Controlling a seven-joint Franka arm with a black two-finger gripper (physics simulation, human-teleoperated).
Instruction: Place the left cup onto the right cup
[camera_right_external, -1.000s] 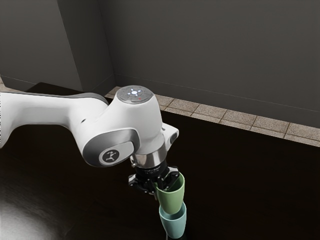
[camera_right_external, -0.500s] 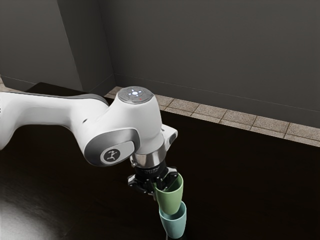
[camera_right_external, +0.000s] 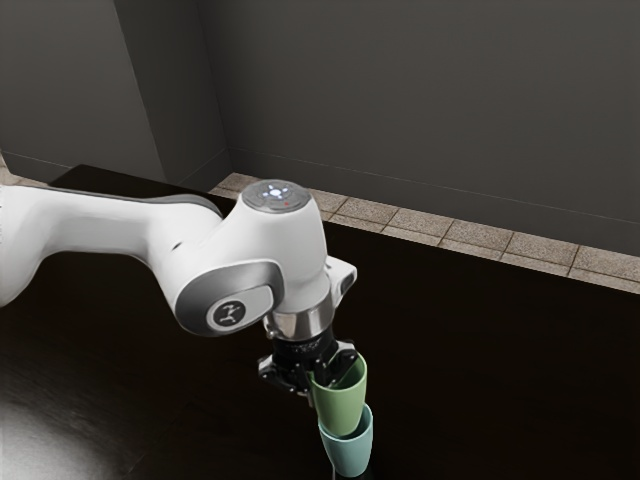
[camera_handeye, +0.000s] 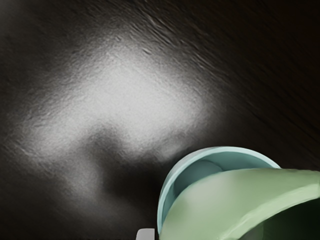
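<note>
Holding: the black fingers (camera_right_external: 312, 372) are closed on the rim of the green cup (camera_right_external: 338, 405), on the side of it facing the exterior view's left. Their tips are hidden by the rim and the cup wall, so the exact contact is hard to make out.
Green cup: it hangs just under the fingers, slightly tilted, with its lower part sunk into the teal cup (camera_right_external: 350, 452). In the wrist view it is a blurred pale-green curve (camera_handeye: 240, 200), cut off at the picture's edge.
Teal cup: it stands directly below the fingers on the desk (camera_right_external: 500, 350), carrying the green cup. Its base is just above the exterior view's lower edge. In the wrist view, an arc of its rim and a slice of its inside (camera_handeye: 200, 165) show past the green cup. The rest of it is covered.
Pale scrap: a small light-coloured shape (camera_handeye: 146, 234) sits just beside the teal cup's rim, cut off. I cannot tell what it is.
Desk: it is dark, almost black, and spreads out around and beyond the fingers. In the wrist view a broad soft glare lies on it (camera_handeye: 125, 90), with a dim shadow between the glare and the teal cup.
Arm: the white arm (camera_right_external: 200, 260) rises above the fingers and runs off the exterior view's left edge.
Tiled floor: a strip of tan tiles (camera_right_external: 480, 238) lies well beyond the fingers, past the desk's far edge.
Wall: the dark grey wall (camera_right_external: 450, 100) is farthest from the fingers, behind the tiles.
</note>
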